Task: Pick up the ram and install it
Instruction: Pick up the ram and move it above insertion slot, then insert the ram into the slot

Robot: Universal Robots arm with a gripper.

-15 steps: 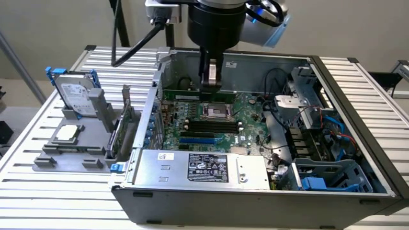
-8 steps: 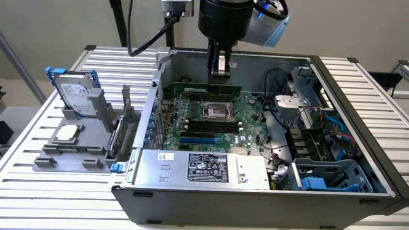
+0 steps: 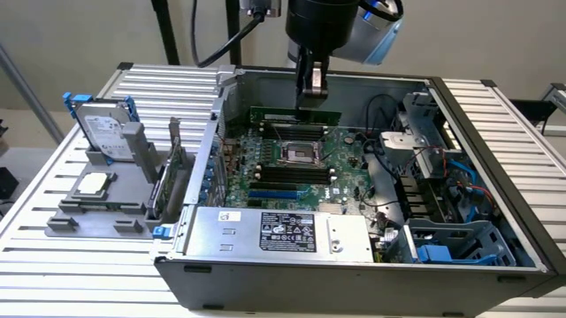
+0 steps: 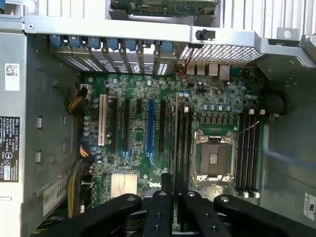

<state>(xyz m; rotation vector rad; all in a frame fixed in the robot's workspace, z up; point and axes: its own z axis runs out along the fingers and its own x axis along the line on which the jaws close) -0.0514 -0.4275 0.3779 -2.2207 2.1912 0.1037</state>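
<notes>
The gripper [image 3: 311, 103] pinched the ram [image 3: 274, 114] narrowly, holding it above the motherboard [image 3: 345, 173], at 12 o'clock from the CPU socket [image 3: 296, 154]. Pickup looked done; the ram was not yet seated in any memory slot.

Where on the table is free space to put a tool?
The table is bare between the grey fixture and its near edge, and on the exterior view's right of the case. Crowded inside the case, where the end effector holds the ram.
</notes>
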